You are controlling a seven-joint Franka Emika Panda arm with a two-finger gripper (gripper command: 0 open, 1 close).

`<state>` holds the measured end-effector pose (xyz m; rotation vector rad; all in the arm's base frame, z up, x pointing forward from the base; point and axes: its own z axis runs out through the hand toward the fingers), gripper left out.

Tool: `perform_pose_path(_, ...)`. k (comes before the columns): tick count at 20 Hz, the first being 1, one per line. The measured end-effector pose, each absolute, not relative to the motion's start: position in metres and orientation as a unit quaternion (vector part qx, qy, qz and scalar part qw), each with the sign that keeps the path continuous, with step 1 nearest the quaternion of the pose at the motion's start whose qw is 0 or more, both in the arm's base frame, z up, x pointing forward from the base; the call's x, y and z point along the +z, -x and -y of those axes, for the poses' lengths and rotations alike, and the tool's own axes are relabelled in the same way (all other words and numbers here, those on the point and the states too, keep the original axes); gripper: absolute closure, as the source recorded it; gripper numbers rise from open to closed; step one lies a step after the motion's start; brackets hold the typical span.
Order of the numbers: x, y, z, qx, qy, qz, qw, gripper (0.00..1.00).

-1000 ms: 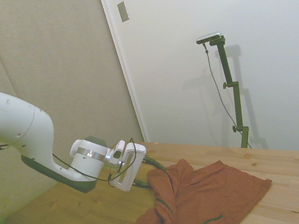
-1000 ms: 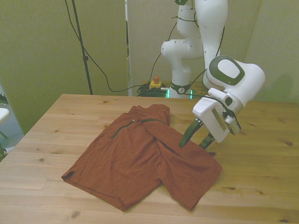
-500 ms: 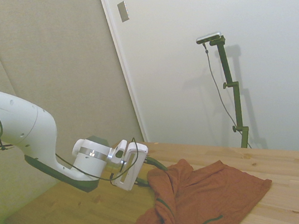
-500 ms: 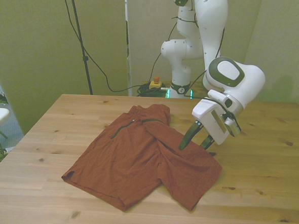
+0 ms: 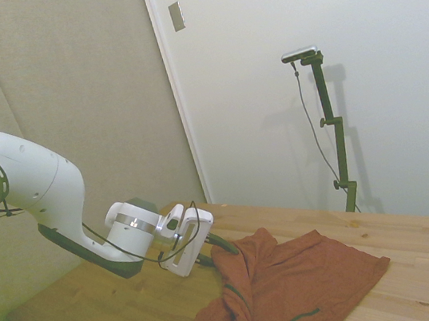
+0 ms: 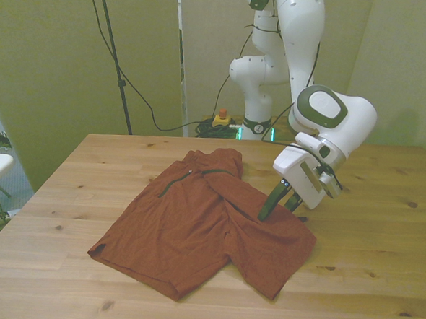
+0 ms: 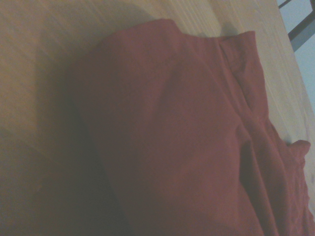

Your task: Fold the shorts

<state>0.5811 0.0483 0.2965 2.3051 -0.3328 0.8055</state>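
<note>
Side view: rust-red shorts are seen spread on the wooden table, rumpled at their 9 o'clock edge. The gripper is held at that edge.

Front view: gripper is at the shorts' 3 o'clock side, dark fingers parted, tips down at the cloth.

Wrist view: blurred red shorts are shown over tabletop.

Glossy white rounded arm with dark green joint bands, black cables, dark jaws.
</note>
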Motion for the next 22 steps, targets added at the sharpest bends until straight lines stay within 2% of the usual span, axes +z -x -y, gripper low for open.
perform_pose_path(17,0.296,-0.582,-0.048,0.309,-0.882,0.134,0.330,1.00)
perform_pose_path(22,0.320,-0.587,-0.051,0.327,-0.881,0.154,0.306,1.00)
